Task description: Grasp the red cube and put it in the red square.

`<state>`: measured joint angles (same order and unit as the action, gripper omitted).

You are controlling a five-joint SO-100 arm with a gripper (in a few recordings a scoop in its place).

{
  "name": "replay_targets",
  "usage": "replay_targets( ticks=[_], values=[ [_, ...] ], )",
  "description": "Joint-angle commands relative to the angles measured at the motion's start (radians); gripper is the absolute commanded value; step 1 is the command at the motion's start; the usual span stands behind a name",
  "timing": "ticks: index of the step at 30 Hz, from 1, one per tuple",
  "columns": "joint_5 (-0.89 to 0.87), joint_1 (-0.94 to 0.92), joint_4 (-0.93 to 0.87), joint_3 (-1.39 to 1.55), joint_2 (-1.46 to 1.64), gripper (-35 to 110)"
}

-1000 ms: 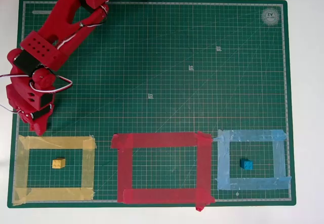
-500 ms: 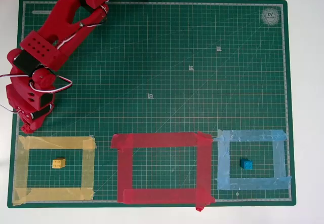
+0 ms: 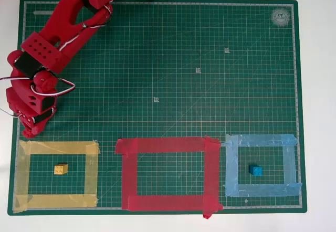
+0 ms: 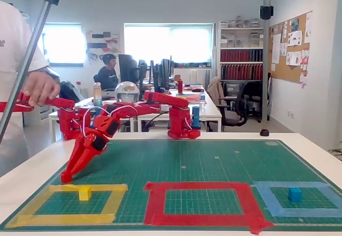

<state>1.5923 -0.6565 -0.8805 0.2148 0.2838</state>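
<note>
Your gripper [image 3: 29, 132] [image 4: 66, 178] reaches down at the left edge of the green cutting mat [image 3: 173, 53] [image 4: 214, 158], its tip at or just above the mat beside the far left corner of the yellow tape outline [image 3: 55, 148] [image 4: 80, 188]. The fingers are nearly closed. The red square [image 3: 168, 145] [image 4: 200, 186] lies at the middle of the mat's near edge. A yellow block [image 3: 61, 169] [image 4: 84, 193] sits inside the yellow outline; a blue block [image 3: 255, 170] [image 4: 294, 194] sits inside the light-blue tape outline [image 3: 260, 140] [image 4: 291, 185].

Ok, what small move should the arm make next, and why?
Probably lift the gripper slightly: its tip sits low on the mat beside the yellow outline, the red square holds nothing, and whether it grips the red cube is unclear.
</note>
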Motion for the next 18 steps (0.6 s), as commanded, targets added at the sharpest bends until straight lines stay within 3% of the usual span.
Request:
replay_targets(
  ticks=[1,10,18],
  values=[
    [0.023,-0.002,0.026,-0.026,0.049,-1],
    [0.008,0.049,0.021,0.287,0.337,-1],
    [-0.015,0.123,0.020,0.391,0.500,-1]
  ],
)
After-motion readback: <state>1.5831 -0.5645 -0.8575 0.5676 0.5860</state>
